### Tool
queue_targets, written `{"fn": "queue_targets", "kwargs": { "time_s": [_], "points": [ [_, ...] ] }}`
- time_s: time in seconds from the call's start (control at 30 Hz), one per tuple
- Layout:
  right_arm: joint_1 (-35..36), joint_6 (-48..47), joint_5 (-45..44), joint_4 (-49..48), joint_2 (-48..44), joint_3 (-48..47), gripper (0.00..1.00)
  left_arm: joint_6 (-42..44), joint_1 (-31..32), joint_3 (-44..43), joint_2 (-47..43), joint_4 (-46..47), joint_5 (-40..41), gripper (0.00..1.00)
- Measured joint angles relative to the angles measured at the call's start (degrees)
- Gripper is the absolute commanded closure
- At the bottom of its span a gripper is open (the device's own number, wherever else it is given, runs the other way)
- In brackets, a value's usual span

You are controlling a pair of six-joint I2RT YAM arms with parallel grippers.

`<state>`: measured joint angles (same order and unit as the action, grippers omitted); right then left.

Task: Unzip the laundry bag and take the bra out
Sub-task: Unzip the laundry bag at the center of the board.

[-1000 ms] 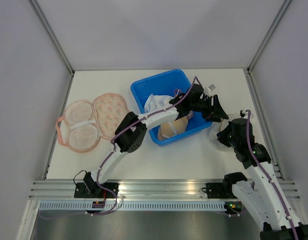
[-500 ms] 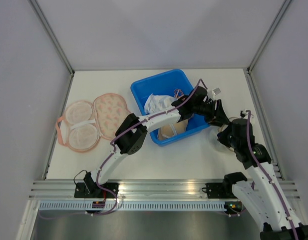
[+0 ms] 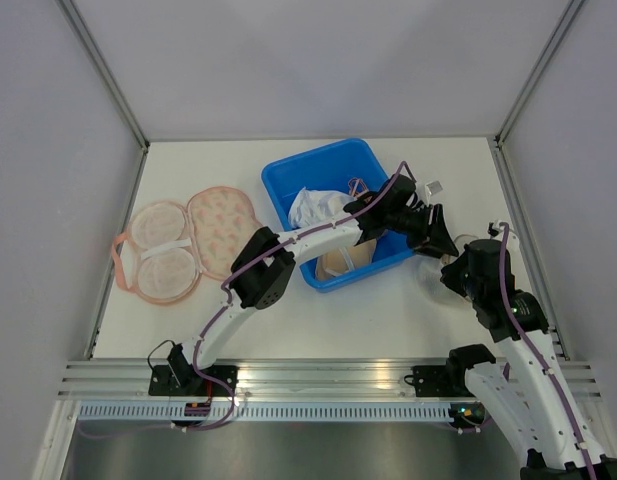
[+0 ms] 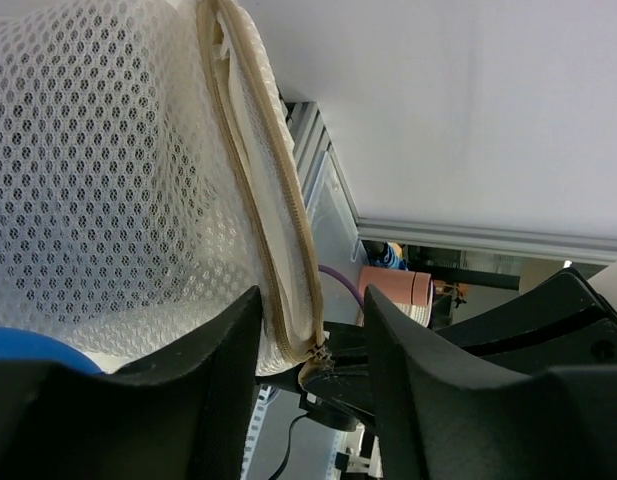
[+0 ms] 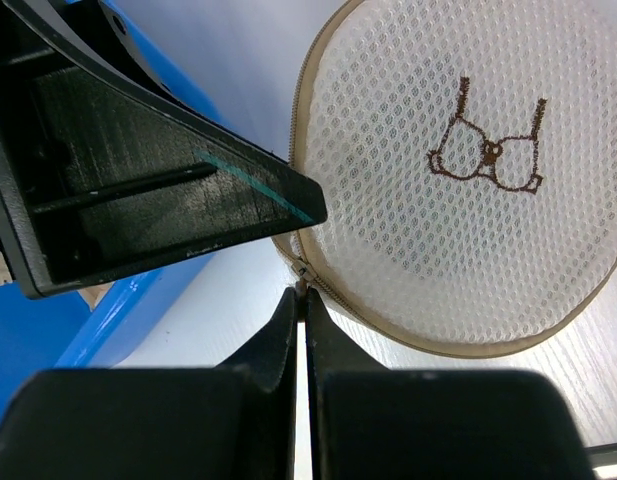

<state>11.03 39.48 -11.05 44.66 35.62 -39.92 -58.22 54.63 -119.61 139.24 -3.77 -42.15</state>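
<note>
Laundry bag (image 5: 458, 190): round white mesh with a tan zipper rim, held up above the surface (image 3: 188, 170) just right of the blue bin (image 3: 288, 182). Only marking is a small brown bra pictogram (image 5: 485, 152); no readable writing. Zipper pull (image 5: 301, 272) sits at the bag's near-left edge. Right gripper (image 5: 303, 300): jaws pressed together on that pull. Left gripper (image 4: 310, 322): jaws half-spread astride the zippered rim; whether they pinch it cannot be told.
</note>
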Motion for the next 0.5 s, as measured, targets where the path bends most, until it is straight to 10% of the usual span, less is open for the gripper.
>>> {"fn": "queue_targets", "kwargs": {
  "time_s": [0.2,0.5],
  "points": [
    [0.0,0.3,0.0,0.0,0.0,0.0,1.0,-0.9,0.2,0.0,0.1,0.7,-1.5,0.98],
    [0.0,1.8,-1.7,0.0,-1.3,0.0,1.0,-10.2,0.1,0.0,3.0,13.0,-4.3,0.98]
  ]
}}
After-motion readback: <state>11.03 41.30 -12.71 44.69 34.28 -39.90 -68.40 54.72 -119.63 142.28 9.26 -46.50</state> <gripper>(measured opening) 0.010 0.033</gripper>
